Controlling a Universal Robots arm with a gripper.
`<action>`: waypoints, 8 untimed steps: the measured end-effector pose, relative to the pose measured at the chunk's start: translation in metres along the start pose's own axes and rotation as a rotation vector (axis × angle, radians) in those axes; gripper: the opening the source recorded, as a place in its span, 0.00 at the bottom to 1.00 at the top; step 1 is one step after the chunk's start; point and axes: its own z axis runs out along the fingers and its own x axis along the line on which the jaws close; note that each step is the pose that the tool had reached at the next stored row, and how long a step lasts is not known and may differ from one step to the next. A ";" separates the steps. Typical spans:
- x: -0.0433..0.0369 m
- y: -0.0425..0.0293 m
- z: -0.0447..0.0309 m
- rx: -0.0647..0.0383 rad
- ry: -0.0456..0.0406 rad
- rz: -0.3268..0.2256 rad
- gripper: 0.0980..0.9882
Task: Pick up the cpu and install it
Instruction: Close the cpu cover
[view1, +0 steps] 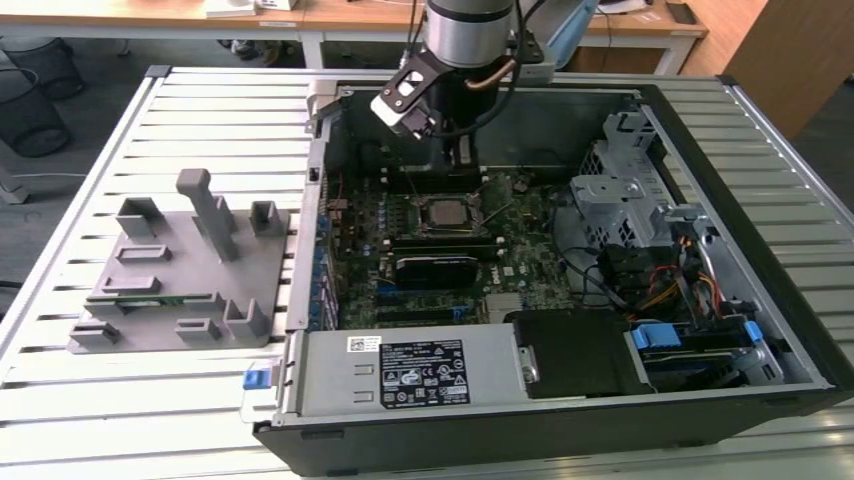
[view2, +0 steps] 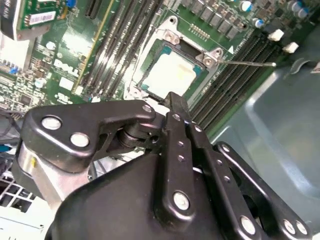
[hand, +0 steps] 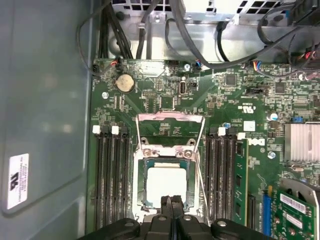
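Cpu lies flat in the motherboard socket.
Gripper, closed on nothing, hovers at the socket's edge, seemingly to press it home.

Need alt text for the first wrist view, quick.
A silver-topped cpu lies flat in its open socket on a green motherboard, with the black pincer closed, its tips over the chip's edge. Black memory slots flank the socket, and dark cables run beyond the board.
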 end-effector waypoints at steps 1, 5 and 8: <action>-0.0017 0.0000 0.0000 0.000 -0.0001 0.000 0.01; -0.0087 -0.0001 -0.0001 0.000 0.0000 0.000 0.01; -0.0092 0.0082 0.0002 0.002 0.0001 0.000 0.01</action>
